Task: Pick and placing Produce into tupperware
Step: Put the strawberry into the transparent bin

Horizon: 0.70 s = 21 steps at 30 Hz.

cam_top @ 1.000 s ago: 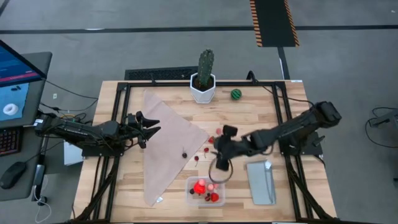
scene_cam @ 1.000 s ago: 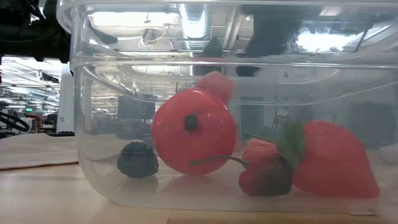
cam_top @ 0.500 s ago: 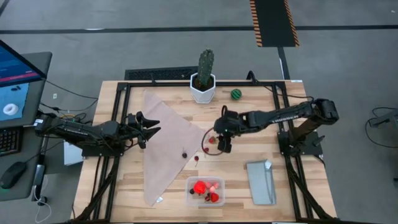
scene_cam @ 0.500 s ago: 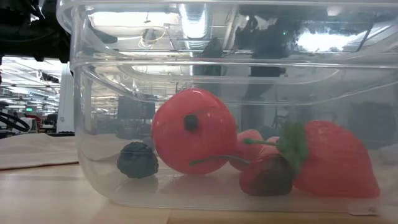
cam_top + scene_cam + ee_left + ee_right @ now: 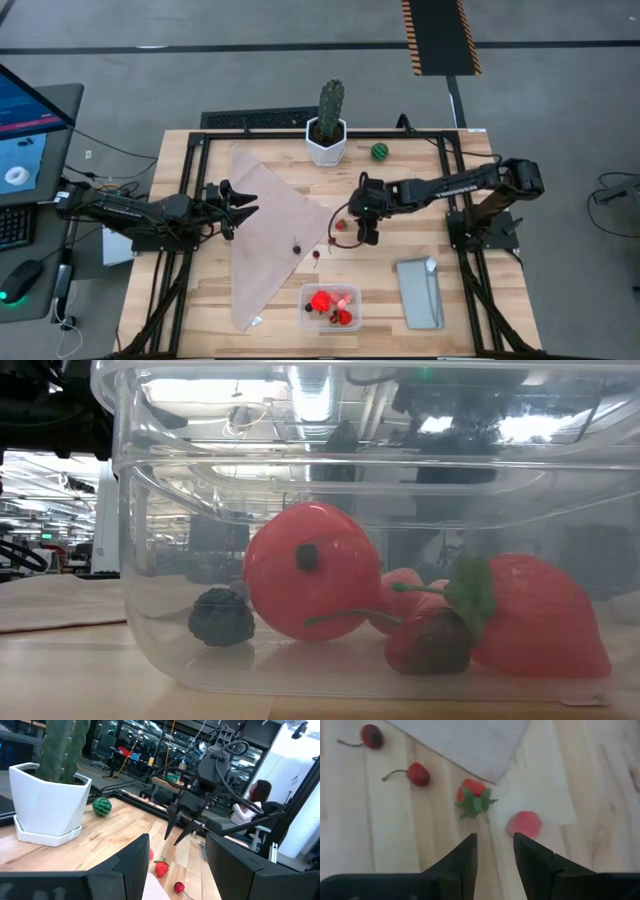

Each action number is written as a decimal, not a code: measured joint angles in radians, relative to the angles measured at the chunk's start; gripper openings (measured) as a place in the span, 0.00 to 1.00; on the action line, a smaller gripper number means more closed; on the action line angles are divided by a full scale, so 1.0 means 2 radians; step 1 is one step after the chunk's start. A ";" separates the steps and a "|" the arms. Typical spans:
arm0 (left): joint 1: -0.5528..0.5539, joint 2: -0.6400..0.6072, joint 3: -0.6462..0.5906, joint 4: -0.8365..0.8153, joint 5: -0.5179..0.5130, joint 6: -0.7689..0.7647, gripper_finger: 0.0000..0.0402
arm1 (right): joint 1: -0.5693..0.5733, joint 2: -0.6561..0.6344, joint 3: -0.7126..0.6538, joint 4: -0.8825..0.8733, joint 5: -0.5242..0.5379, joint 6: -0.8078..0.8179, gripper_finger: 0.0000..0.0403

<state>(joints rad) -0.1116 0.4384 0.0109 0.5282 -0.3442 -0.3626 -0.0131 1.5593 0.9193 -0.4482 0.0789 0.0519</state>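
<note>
The left tool [image 5: 235, 197] waits over the left side of the tabletop [image 5: 420, 185], at the edge of the beige cloth [image 5: 270, 230]. Its fingers stand partly apart and hold nothing, parked clear of the working area.

One dark cherry [image 5: 297, 249] lies on the cloth, so it is not yet collected. Just past the cloth's right corner lie more loose produce: a red cherry [image 5: 417, 775], a strawberry [image 5: 473, 798] and a pink bit [image 5: 525, 823], grouped close on bare wood.

The right tool [image 5: 366, 232] hangs directly above that group, fingers narrow with an empty gap between, pointed down. It is likely lining up on the strawberry or the pink bit; which one cannot be told.

The tupperware [image 5: 332, 306] sits at the tabletop's near edge, already holding a red ball, a strawberry and dark fruit. The green striped ball [image 5: 380, 152] rests far off beside the cactus pot [image 5: 326, 140].
</note>
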 joint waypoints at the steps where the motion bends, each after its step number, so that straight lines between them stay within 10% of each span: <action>1: 0.000 0.000 0.000 0.000 0.000 0.000 0.45 | 0.000 0.000 -0.001 0.002 0.000 0.000 0.36; 21: 0.000 0.000 0.000 -0.012 -0.001 0.000 0.45 | 0.009 0.083 0.000 0.060 0.024 -0.055 0.34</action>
<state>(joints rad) -0.1116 0.4385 0.0109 0.5046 -0.3456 -0.3630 0.0040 1.7245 0.9203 -0.3292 0.1273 -0.0589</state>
